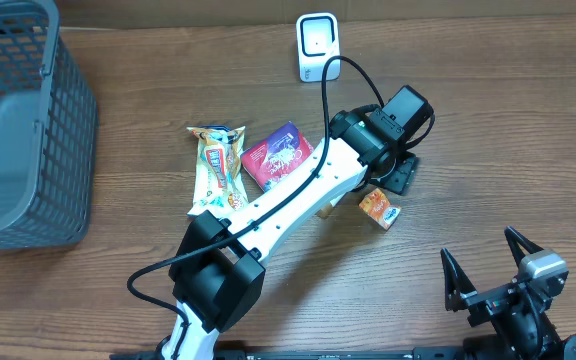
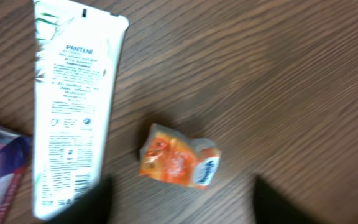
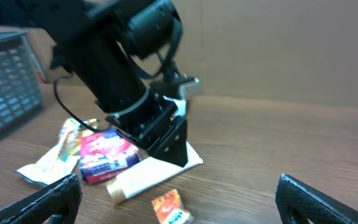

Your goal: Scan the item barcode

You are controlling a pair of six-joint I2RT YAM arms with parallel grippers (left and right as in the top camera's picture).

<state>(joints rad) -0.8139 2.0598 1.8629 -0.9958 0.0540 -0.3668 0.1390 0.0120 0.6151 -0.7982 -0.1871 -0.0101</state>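
Our left claw (image 2: 182,202) hangs open over the orange packet (image 2: 179,155), with the scanner (image 1: 318,45) at twelve o'clock; our right claw (image 1: 483,258) sits open.

Even indoor light, soft shadows, left wrist view motion-blurred, right wrist view perhaps slightly soft

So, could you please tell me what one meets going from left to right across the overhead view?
Basket → snack wrapper → pink box → scanner → orange packet → right claw.
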